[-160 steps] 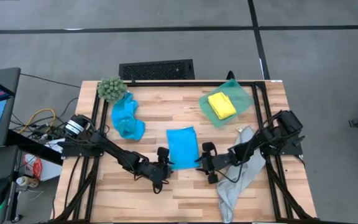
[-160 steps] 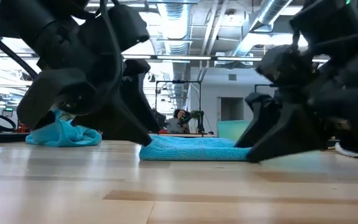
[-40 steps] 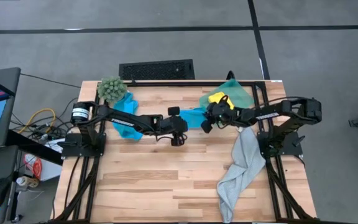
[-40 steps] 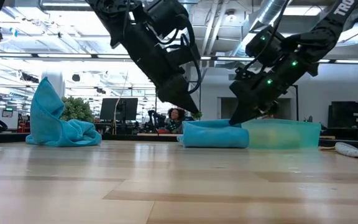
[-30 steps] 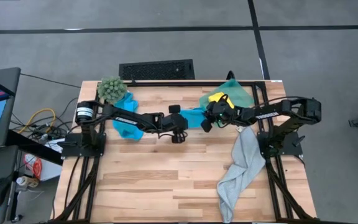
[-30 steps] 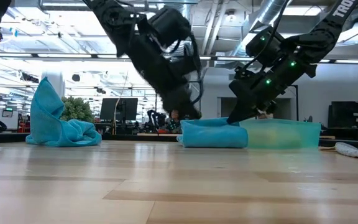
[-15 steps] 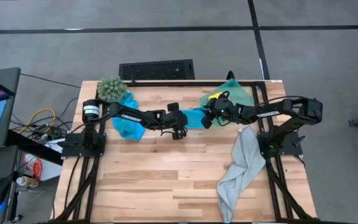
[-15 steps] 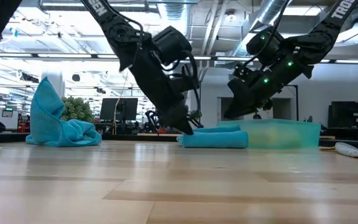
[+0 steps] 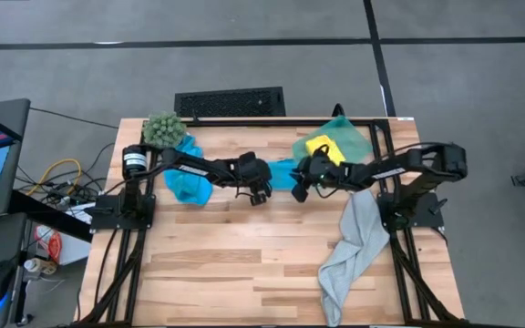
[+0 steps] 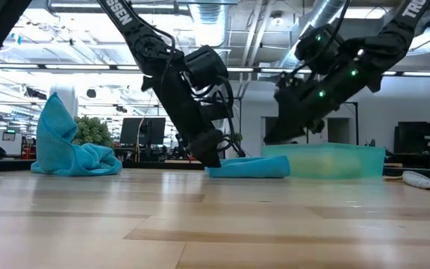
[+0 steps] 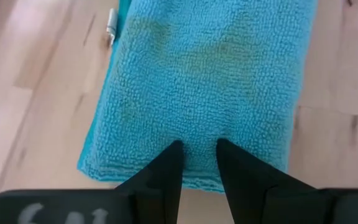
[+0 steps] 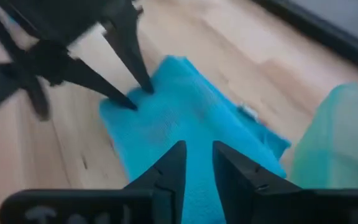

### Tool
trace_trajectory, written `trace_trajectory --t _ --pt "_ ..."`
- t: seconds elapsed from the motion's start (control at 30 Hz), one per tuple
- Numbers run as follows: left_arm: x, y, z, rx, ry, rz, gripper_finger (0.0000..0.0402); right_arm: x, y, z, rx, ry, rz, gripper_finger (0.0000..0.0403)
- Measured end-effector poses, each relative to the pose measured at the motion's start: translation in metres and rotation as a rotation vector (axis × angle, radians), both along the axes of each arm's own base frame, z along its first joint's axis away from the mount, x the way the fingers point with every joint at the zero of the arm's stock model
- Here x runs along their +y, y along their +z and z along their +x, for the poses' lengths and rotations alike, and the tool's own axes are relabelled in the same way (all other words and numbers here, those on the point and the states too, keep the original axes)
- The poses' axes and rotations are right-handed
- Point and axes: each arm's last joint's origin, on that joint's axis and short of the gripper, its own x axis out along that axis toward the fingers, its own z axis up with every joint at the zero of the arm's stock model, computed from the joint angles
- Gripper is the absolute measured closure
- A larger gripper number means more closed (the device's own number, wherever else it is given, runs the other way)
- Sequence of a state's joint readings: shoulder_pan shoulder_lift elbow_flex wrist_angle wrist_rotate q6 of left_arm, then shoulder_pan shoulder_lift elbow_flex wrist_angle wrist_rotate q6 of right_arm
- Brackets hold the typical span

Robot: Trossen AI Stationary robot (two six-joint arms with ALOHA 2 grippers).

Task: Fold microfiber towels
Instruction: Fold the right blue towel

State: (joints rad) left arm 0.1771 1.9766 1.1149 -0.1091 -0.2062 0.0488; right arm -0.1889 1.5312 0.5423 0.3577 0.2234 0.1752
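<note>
A folded blue towel lies flat on the table at the far middle, between my two grippers. My left gripper stands at the towel's left end, its fingers a little apart and their tips on the cloth. My right gripper hovers open above the towel's right end and touches nothing. A second blue towel lies crumpled at the far left. A yellow towel lies in the green bin. A grey towel trails over the table's right side. My left gripper sets both fingertips down on the top face of the folded blue towel, close to its left end. The fingers come slanting down from the table's left, with a strip of cloth showing between them. The towel lies flat on the table.
A fuzzy green plant stands at the far left corner beside the crumpled towel. The green bin stands just right of the folded towel. Bare wood fills the near half of the table.
My right gripper has let go of the folded towel's right end and lifted off it; that raised end has dropped, and the towel now lies flat. My left gripper has come down, rolling as it went, onto the towel's left end.
</note>
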Motion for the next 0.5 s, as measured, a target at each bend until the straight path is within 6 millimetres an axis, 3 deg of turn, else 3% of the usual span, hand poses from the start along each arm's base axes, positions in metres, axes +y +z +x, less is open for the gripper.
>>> trace_trajectory --t 0.23,0.5 --pt "-0.036 -0.002 0.002 -0.005 0.031 -0.082 0.0304 0.024 -0.025 0.009 0.053 0.046 0.048 0.0311" --pt "-0.106 -0.004 0.0 -0.013 0.005 -0.142 0.0304 0.058 -0.036 0.012 0.072 0.103 0.098 0.0312"
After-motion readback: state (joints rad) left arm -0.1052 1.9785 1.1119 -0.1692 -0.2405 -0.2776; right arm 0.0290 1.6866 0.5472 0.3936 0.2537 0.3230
